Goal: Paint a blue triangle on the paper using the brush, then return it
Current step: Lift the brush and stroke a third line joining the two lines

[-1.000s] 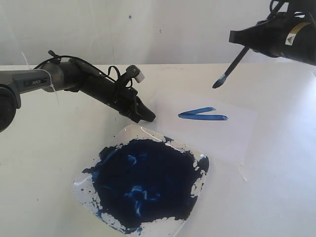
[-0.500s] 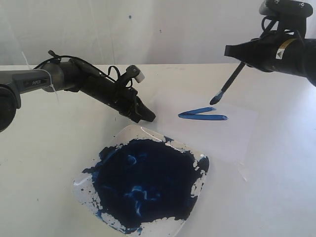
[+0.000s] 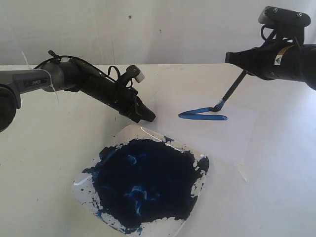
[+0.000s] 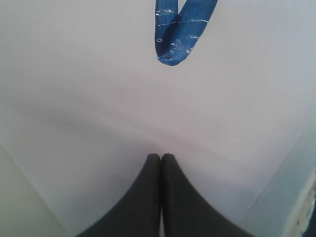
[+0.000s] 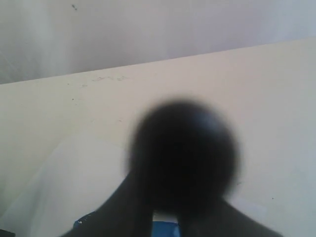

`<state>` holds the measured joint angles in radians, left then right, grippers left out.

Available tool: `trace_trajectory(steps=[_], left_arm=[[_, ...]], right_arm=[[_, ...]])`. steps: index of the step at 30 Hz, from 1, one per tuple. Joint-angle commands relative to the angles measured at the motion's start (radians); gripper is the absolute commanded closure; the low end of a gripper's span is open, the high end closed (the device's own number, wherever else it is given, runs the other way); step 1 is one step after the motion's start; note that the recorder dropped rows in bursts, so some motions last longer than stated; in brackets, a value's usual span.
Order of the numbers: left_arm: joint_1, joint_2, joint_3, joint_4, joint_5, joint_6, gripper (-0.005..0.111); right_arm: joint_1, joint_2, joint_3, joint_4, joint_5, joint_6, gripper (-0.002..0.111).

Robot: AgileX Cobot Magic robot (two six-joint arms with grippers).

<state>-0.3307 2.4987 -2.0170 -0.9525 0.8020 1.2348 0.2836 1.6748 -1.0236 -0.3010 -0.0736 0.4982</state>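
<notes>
Brush [image 3: 231, 92]: black handle pinched in the right gripper [image 3: 237, 57]. It is held at a slant, with the blue bristles down on the paper [image 3: 234, 140] at the open end of the upper stroke.

Blue triangle [image 3: 207, 117]: unfinished. Two long strokes meet in a sharp point on the side toward the left gripper [image 3: 148, 117], and the mouth gapes toward the table's right-hand edge. One short side is wanting.

Paper: flat on the table [image 3: 44, 168], toward the edge along the wall, just beside the paint tray [image 3: 83, 183].

Left gripper: fingers pressed together with nothing between them, tips at the sheet's edge nearest the tray. Whether they bear down on the sheet cannot be told.

Step in hand, as judged: the closing stroke.

Handling notes:
- Draw the bristles the short way, from the upper stroke's end to the lower one's.
- Keep the slant and a light, even pressure.
- Overlap both ends so that no gap shows.
- Lift straight off at the finish to avoid a tail.
- The sheet looks thin and may creep under a heavy drag.
- If the stroke runs dry, a dip in the tray would serve.
</notes>
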Motion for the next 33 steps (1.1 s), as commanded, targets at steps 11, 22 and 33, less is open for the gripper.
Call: trace_trajectory(steps=[11, 22, 33], left_arm=[[0.000, 0.004, -0.001, 0.019, -0.016, -0.001, 0.107], [0.000, 0.004, -0.001, 0.019, -0.016, -0.001, 0.107], [0.000, 0.004, -0.001, 0.019, -0.016, -0.001, 0.107]], right_arm=[[-0.006, -0.058, 0.001, -0.006, 0.139, 0.002, 0.108], [-0.006, -0.086, 0.001, -0.006, 0.187, 0.000, 0.108], [-0.006, -0.108, 0.001, -0.009, 0.230, -0.006, 0.108]])
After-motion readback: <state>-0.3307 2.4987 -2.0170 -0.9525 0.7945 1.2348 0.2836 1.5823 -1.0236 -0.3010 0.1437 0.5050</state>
